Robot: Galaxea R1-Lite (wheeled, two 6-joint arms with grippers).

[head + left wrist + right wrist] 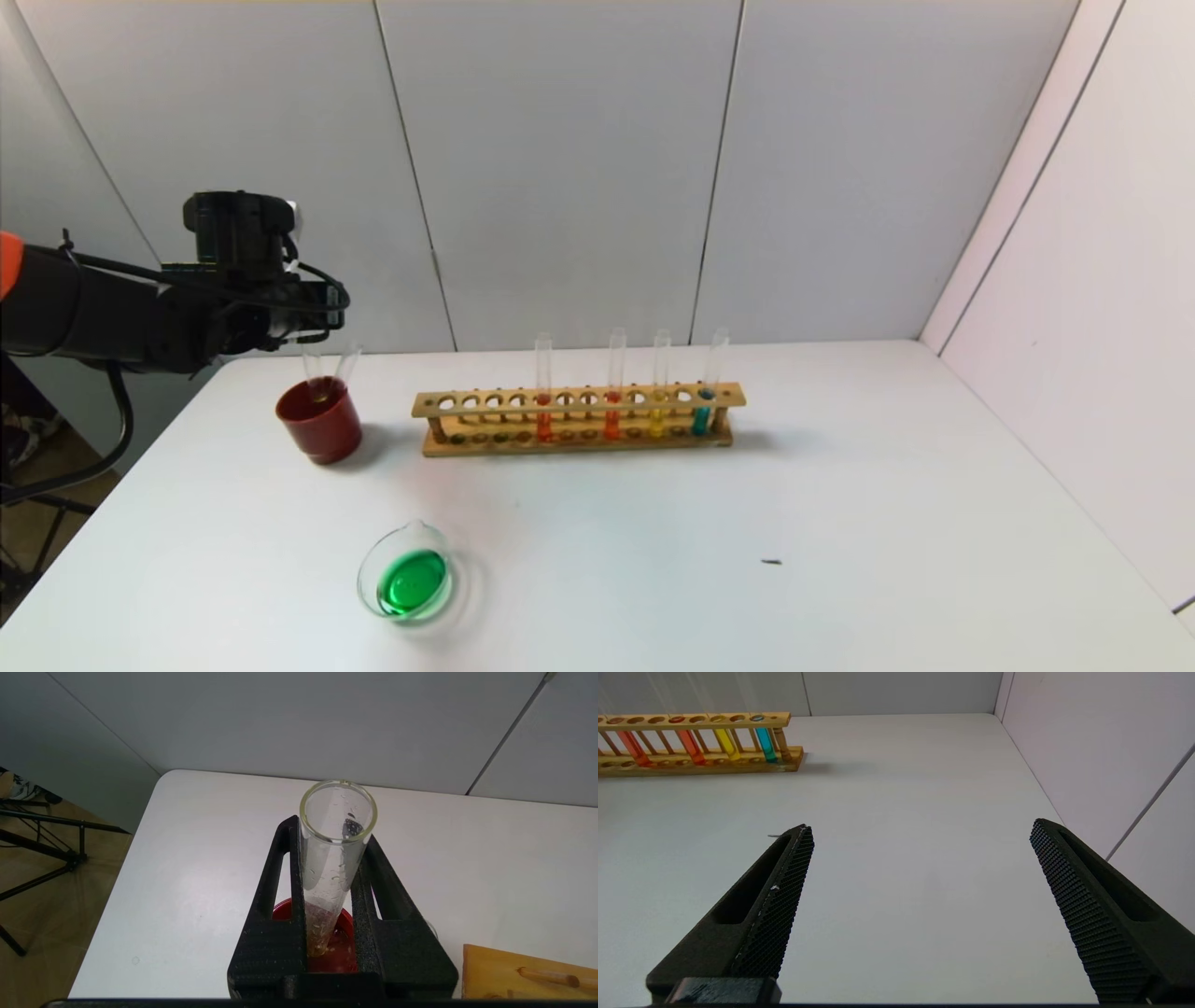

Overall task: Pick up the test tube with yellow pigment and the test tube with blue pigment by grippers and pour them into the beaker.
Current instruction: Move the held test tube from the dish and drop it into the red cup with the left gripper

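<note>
Glass test tube stands clamped in the left pincer, over the red cup.

This is a lab-style test booth set up for robot work. A plain white table stands boxed in by bare grey-white partition panels at its far edge and right edge. Chemistry glassware sits on it: a wooden test tube rack near the far edge holds tubes of orange, yellow and teal liquid, and a glass beaker of green liquid stands near the front edge. Beyond the left edge a black tripod stand rests on a wooden floor.
</note>
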